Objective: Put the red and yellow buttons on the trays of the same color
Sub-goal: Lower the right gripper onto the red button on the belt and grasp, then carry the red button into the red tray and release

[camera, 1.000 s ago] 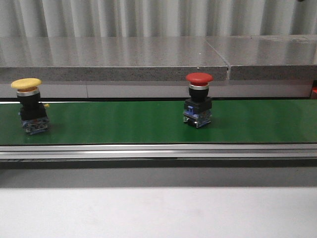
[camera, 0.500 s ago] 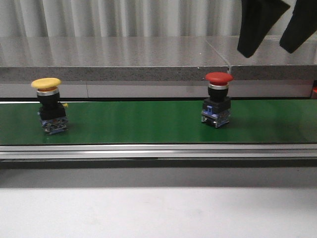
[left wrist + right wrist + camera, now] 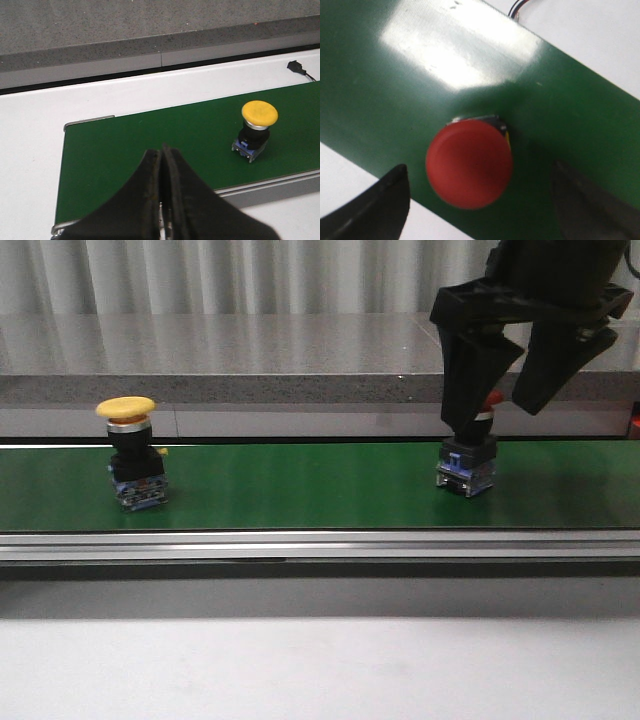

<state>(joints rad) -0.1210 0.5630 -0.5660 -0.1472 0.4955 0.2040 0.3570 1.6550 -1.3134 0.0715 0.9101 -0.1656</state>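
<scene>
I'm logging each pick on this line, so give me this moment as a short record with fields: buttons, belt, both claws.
surface: green conveyor belt
yellow button: upright on the belt, left part in the front view, untouched
red button: upright on the belt, right part, cap partly hidden in the front view
right claw: open, fingers either side of the red button, not gripping
left claw: shut, empty, hovering apart from the yellow button
trays: none in view

Both pincers (image 3: 500,405) (image 3: 162,200) are matte black with broad tapering fingers.
</scene>
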